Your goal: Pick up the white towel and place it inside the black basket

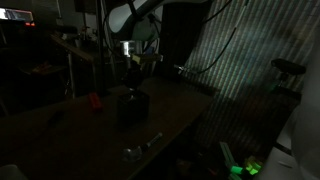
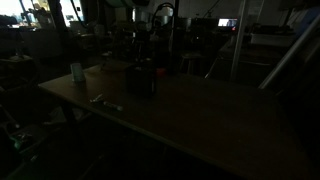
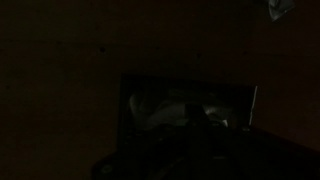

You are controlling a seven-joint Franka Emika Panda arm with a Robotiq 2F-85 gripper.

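– Squinting at this murky feed, we see the claw hanging right over the black basket on the counter. Spread or pinching? It's pinching.
– Something pale in the basket might be the white towel. We'd stay centred and let go low.
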